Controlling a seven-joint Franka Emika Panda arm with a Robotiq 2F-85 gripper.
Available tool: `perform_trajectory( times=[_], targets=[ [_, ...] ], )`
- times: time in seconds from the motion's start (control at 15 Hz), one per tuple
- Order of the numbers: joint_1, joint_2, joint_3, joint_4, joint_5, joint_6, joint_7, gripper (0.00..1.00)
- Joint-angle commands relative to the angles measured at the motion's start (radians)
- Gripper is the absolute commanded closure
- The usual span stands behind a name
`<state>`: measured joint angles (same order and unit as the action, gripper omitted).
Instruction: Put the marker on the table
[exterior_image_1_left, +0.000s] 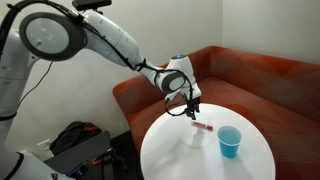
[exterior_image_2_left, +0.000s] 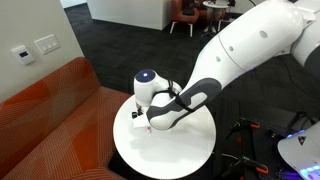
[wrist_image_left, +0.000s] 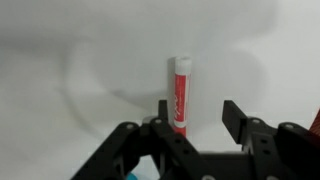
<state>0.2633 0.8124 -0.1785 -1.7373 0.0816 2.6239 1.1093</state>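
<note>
Nearby, blue cup (exterior_image_1_left: 230, 142) apart from marker (exterior_image_1_left: 203, 127); sofa (exterior_image_1_left: 250, 75) behind table (exterior_image_1_left: 170, 152).

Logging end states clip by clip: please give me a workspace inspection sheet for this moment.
Surface: round white table, plain smooth top.
Job's things: marker lying flat on the table, free of the claw.
Clutter: blue cup upright near the marker, not touching it.
Grippers: claw open, hovering close over the marker, holding nothing.
Cables: nothing seen on the tabletop.
Surroundings: reddish corner sofa behind the table; dark gear on the floor by the robot.
</note>
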Motion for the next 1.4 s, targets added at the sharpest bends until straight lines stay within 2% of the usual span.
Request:
perform_trajectory(
  times=[0.0, 0.07, 0.13, 0.87, 0.93, 1.33],
  targets=[
    [-0.008, -0.033, 0.009, -0.004, 0.001, -0.012, 0.021, 0.09],
    [-0.012, -0.052, 0.014, -0.018, 0.004, -0.008, 0.014, 0.02],
    [-0.015, -0.074, 0.018, -0.033, 0.008, -0.001, 0.010, 0.00],
    [-0.050, -0.380, 0.060, -0.228, 0.040, 0.012, 0.006, 0.00],
    [-0.049, -0.306, 0.052, -0.152, 0.012, 0.000, 0.008, 0.00],
    [-0.054, -0.352, 0.060, -0.197, 0.012, 0.000, 0.008, 0.00]
  ],
)
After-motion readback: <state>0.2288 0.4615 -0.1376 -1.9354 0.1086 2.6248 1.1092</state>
